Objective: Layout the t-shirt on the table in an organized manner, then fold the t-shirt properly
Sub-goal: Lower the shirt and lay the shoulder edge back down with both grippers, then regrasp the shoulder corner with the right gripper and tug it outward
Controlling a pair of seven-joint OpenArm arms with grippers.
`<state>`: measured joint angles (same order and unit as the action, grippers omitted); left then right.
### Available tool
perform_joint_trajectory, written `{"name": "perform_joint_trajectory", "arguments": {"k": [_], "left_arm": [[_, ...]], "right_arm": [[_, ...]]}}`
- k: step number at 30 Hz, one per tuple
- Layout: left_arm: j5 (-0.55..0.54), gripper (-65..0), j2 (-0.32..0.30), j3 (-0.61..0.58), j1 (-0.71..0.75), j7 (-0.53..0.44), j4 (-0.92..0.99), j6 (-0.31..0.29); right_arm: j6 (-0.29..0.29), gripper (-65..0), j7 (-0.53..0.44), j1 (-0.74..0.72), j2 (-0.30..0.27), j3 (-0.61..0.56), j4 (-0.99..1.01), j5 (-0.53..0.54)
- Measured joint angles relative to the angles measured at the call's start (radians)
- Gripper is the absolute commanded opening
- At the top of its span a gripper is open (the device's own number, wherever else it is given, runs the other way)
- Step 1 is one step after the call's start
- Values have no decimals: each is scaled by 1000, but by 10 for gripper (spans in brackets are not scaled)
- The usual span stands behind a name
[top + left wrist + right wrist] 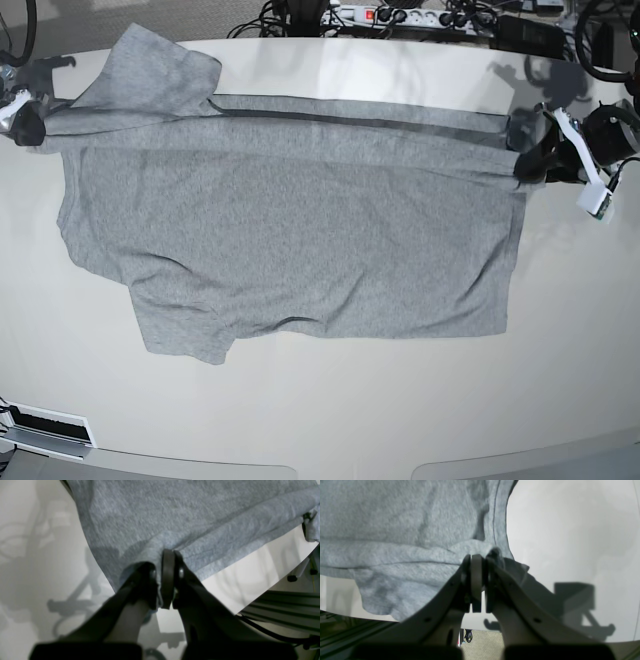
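Grey t-shirt (290, 230), plain side up, spread across the white counter (320, 420), far edge folded over; left gripper (167, 580) and right gripper (477, 580), jaws each pinched tight on a far corner of fabric.

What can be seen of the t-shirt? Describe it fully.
The t-shirt is heather-grey, cotton-looking knit, plain side up, spread wide across the white table with light wrinkles. Its far edge is stretched taut between the left gripper and right gripper, both shut on fabric. One short sleeve lies near, another is folded over far.
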<state>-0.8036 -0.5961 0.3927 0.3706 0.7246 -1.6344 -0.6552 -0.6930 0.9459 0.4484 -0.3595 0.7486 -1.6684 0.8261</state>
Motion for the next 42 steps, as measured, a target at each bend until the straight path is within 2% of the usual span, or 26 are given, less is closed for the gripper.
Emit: {"name": "perform_joint_trajectory", "arguments": {"k": [5,6,7,9,10,11,12,15,17,19,22,23,25,33,36,39,42], "left_arm": [[28,-650,0,0,0,2,0,0],[31,-650,0,0,0,0,0,0],[31,-596,0,0,0,0,0,0],[35,-447,-3,0,0,1,0,0],[36,-384,-5,0,0,1,0,0],[35,-337,-9,0,0,0,0,0],[34,-315,-15,0,0,-1,0,8],[35,-314,-26,0,0,-3,0,54],[37,-314,-32,0,0,-3,0,68],[47,-314,-34,0,0,-7,0,68],[53,-314,-33,0,0,-10,0,68],[53,-314,-33,0,0,-10,0,68],[53,-314,-33,0,0,-10,0,68],[52,-314,-33,0,0,-10,0,68],[41,-314,-33,0,0,-10,0,68],[21,-314,-34,0,0,-10,0,68],[22,-314,-33,0,0,-10,0,68]], "right_arm": [[0,-650,0,-2,0,0,0,0],[0,-583,0,-2,0,0,0,0],[0,-496,0,-2,-1,0,0,0],[0,-337,0,-1,-9,0,0,0],[0,-295,0,0,-16,0,0,0],[0,-286,-2,-1,-27,0,0,0],[0,-288,-2,0,-40,0,0,0],[35,-288,-4,-1,-78,0,0,0],[35,-288,14,-1,-90,1,0,18],[2,-288,100,-1,-88,1,0,97],[0,-288,238,16,-66,1,0,275],[0,-288,260,27,-54,1,0,322],[0,-288,281,53,-30,1,0,349],[0,-288,277,120,96,1,0,343],[0,-288,195,116,132,1,7,229],[0,-288,93,113,130,-2,61,145],[1,-288,82,93,132,-8,134,93]]}}
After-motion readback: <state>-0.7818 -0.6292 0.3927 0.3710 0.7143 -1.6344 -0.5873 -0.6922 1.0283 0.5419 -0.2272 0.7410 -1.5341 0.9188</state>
